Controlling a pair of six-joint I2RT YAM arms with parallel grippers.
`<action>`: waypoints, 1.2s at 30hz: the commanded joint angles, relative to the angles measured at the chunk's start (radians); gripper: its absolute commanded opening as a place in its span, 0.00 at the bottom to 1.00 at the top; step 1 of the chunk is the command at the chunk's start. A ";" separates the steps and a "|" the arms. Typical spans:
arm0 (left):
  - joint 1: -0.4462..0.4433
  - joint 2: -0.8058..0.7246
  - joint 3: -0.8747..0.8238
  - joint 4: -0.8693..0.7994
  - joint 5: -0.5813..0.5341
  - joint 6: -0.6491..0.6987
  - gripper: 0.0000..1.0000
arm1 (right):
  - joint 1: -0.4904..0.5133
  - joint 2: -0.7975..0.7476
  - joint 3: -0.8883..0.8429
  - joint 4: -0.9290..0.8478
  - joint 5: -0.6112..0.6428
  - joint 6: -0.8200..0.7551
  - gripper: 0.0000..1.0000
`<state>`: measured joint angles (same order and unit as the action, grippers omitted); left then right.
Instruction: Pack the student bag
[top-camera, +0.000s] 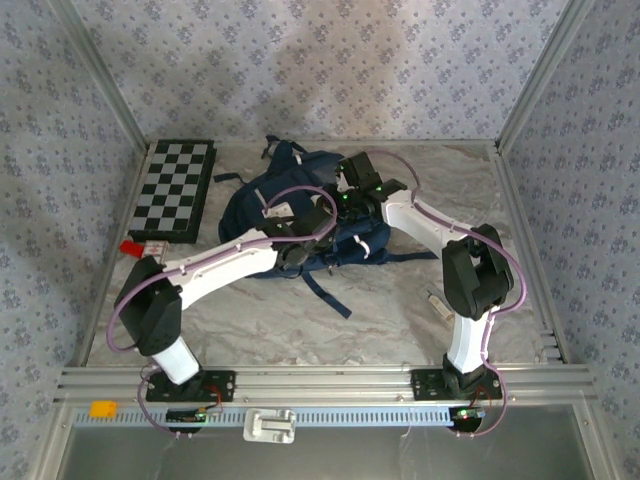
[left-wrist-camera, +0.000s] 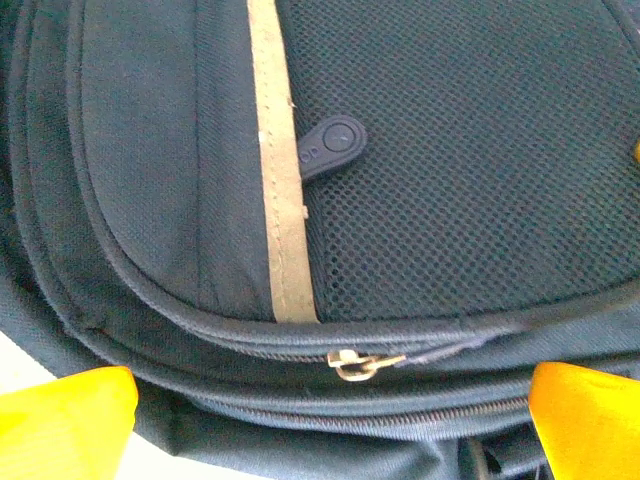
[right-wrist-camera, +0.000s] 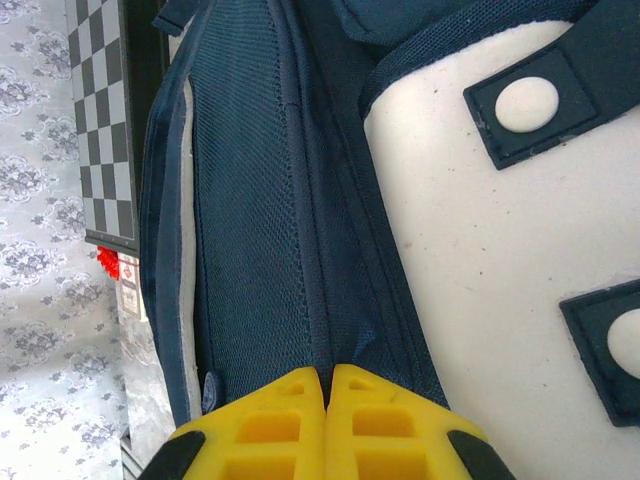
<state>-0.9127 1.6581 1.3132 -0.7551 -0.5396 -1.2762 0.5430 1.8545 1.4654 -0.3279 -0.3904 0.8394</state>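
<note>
Left hand (left-wrist-camera: 328, 425) is spread wide, its yellow fingers (left-wrist-camera: 65, 425) well apart over the student bag (top-camera: 255, 205), which lies toward the back of the marbled counter (top-camera: 400, 310) with both arms reaching onto it. Right hand (right-wrist-camera: 327, 385) has its yellow fingers pressed together at a seam on the bag's side; whether any fabric is caught between them I cannot tell. Just left of the bag lies a chessboard (top-camera: 175, 190), a small red thing (top-camera: 130, 246) at its near corner. On the bag's front, a pale stripe (left-wrist-camera: 282, 180) runs beside dark mesh, a rounded rubber tab (left-wrist-camera: 333, 143) overlaps the stripe's edge, and a little metal zip pull (left-wrist-camera: 360, 363) sits on the zip below
</note>
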 joint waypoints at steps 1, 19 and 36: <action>-0.004 0.031 0.046 -0.046 -0.100 -0.084 1.00 | -0.008 -0.072 -0.004 0.092 -0.043 0.044 0.00; 0.055 -0.103 -0.123 -0.054 -0.003 -0.051 0.75 | -0.003 -0.058 0.011 0.109 -0.045 0.042 0.00; 0.114 -0.023 -0.026 0.059 0.120 0.217 0.44 | -0.008 -0.039 0.016 0.116 -0.050 0.045 0.00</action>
<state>-0.8146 1.6161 1.2526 -0.7185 -0.4366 -1.1168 0.5407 1.8496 1.4490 -0.2779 -0.4156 0.8757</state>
